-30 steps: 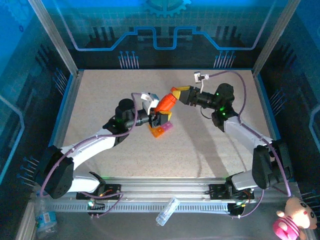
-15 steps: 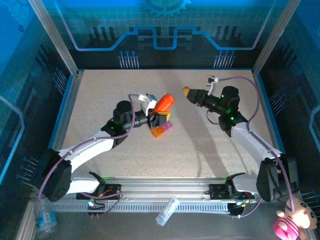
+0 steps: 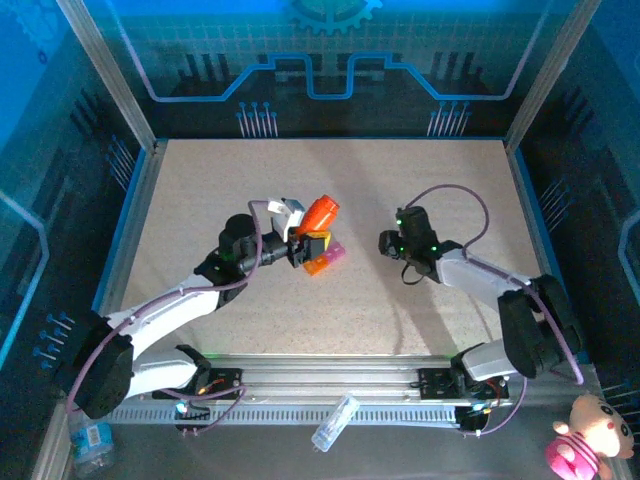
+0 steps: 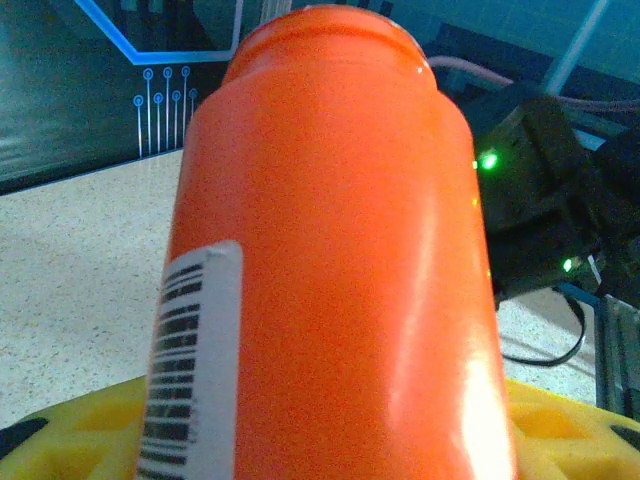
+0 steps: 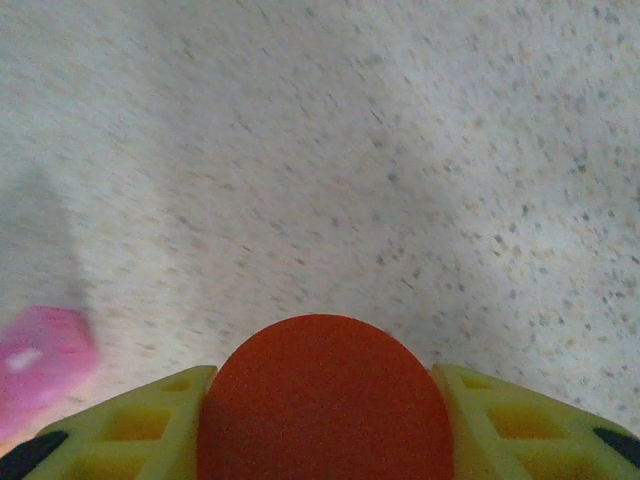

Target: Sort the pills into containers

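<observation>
My left gripper (image 3: 303, 247) is shut on a tall orange bottle (image 3: 320, 212) with a barcode label, holding it tilted with its mouth up and to the right. In the left wrist view the bottle (image 4: 330, 250) stands between my yellow fingers (image 4: 85, 420). Just below it on the table lies the small strip of containers (image 3: 324, 259), orange and pink. My right gripper (image 3: 385, 243) hangs low over the table to the right, shut on a round red-orange cap (image 5: 325, 400). A pink compartment (image 5: 40, 365) shows at the left edge of the right wrist view. No pills can be seen.
The speckled table (image 3: 400, 180) has raised blue-edged walls. A clear plastic piece (image 3: 335, 423) lies on the front rail, a water bottle (image 3: 90, 437) at the near left corner and a plush toy (image 3: 585, 440) at the near right.
The right gripper came away from the bottle's mouth with the cap, then swung down and nearer, low over the table. The left arm drew slightly left with the bottle.
</observation>
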Robot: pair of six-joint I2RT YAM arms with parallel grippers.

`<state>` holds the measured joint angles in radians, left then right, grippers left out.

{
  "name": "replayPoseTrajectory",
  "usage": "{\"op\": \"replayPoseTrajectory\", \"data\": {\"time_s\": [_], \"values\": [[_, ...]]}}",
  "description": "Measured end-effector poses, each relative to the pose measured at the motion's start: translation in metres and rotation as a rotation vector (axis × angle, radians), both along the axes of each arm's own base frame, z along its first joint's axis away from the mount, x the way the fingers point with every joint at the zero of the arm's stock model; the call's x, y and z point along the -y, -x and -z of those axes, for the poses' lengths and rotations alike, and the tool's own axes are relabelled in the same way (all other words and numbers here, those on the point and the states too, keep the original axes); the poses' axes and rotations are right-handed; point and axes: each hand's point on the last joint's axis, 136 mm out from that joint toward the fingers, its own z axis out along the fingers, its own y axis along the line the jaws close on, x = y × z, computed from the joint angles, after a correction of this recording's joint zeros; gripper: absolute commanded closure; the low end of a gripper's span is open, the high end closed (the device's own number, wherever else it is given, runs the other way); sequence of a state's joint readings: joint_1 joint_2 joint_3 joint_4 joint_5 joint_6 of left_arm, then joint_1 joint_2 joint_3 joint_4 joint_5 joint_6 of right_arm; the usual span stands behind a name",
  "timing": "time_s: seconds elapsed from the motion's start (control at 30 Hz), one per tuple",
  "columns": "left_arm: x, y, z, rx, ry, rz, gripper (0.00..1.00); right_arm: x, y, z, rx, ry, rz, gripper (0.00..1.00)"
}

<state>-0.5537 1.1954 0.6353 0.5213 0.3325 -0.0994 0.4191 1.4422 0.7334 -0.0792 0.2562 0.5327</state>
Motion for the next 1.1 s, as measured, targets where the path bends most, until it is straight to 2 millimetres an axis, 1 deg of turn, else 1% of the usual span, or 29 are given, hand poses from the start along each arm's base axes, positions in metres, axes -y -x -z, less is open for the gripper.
{"op": "replayPoseTrajectory", "data": {"time_s": [0.07, 0.27, 0.4, 0.47, 0.57, 0.73, 0.77, 0.83, 0.9, 1.0, 1.07, 1.1], "values": [[-0.001, 0.001, -0.002, 0.006, 0.003, -0.005, 1.00, 0.005, 0.002, 0.013, -0.028, 0.056, 0.019, 0.51], [-0.007, 0.005, -0.007, 0.021, 0.010, -0.020, 1.00, 0.015, 0.006, 0.036, -0.082, 0.122, 0.057, 0.46], [-0.009, 0.006, -0.004, 0.015, 0.006, -0.027, 1.00, 0.017, 0.010, 0.051, -0.123, 0.135, 0.067, 0.41], [-0.010, 0.007, -0.001, 0.008, 0.001, -0.030, 1.00, 0.017, 0.011, 0.059, -0.145, 0.142, 0.070, 0.36], [-0.012, 0.009, 0.003, 0.002, -0.003, -0.033, 1.00, 0.014, 0.008, 0.056, -0.138, 0.134, 0.068, 0.26], [-0.015, 0.012, 0.002, 0.004, 0.004, -0.042, 1.00, 0.014, 0.010, 0.053, -0.141, 0.138, 0.059, 0.15], [-0.016, 0.013, 0.001, 0.007, 0.006, -0.043, 1.00, 0.014, 0.010, 0.049, -0.137, 0.140, 0.054, 0.12], [-0.018, 0.013, -0.002, 0.012, 0.008, -0.050, 1.00, 0.013, 0.009, 0.035, -0.113, 0.136, 0.045, 0.00], [-0.019, 0.015, -0.006, 0.022, 0.015, -0.053, 1.00, 0.011, 0.003, 0.012, -0.064, 0.126, 0.031, 0.00], [-0.023, 0.018, -0.010, 0.036, 0.022, -0.063, 1.00, 0.005, -0.011, -0.031, 0.040, 0.106, 0.012, 0.00], [-0.026, 0.019, -0.009, 0.037, 0.022, -0.075, 1.00, -0.003, -0.021, -0.061, 0.103, 0.092, -0.025, 0.00], [-0.027, 0.020, -0.008, 0.036, 0.021, -0.079, 1.00, -0.009, -0.025, -0.071, 0.122, 0.079, -0.048, 0.00]]}}
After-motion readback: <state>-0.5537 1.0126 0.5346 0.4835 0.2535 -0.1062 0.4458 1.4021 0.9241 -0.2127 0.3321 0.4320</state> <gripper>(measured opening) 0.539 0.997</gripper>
